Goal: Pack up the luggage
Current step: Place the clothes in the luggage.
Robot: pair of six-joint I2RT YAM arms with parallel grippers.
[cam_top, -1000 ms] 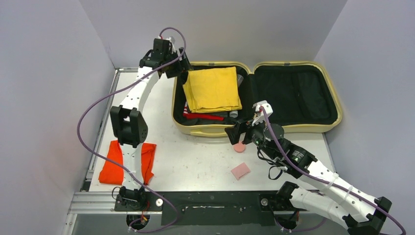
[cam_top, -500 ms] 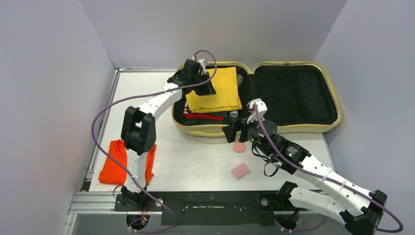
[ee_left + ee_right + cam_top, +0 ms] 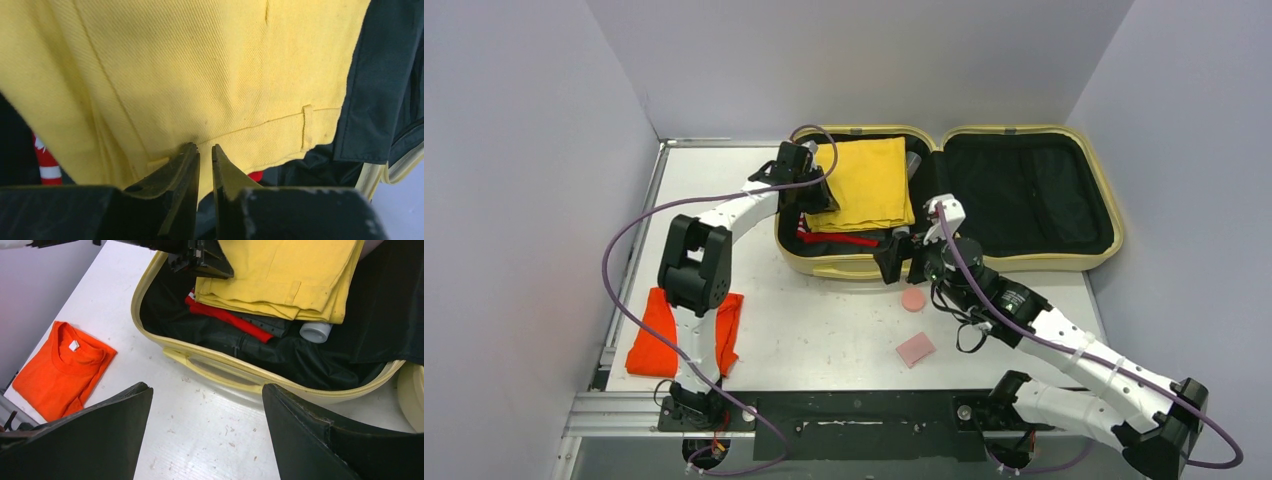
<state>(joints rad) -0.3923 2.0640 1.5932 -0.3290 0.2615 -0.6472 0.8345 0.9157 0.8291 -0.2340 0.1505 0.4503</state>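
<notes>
White table [image 3: 824,330] is occupied by open luggage [image 3: 1024,195]; left pincer [image 3: 204,147] closed against yellow trousers [image 3: 200,65], right pincer [image 3: 206,390] held open.

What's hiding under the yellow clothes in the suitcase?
In the luggage, a red garment and something dark poke out beneath the yellow clothes, with a white round cap beside them. Whatever else lies underneath is covered.

Folded trousers [image 3: 866,180] in left half of luggage [image 3: 844,268], shirt [image 3: 652,338] on table [image 3: 824,335] front-left
</notes>
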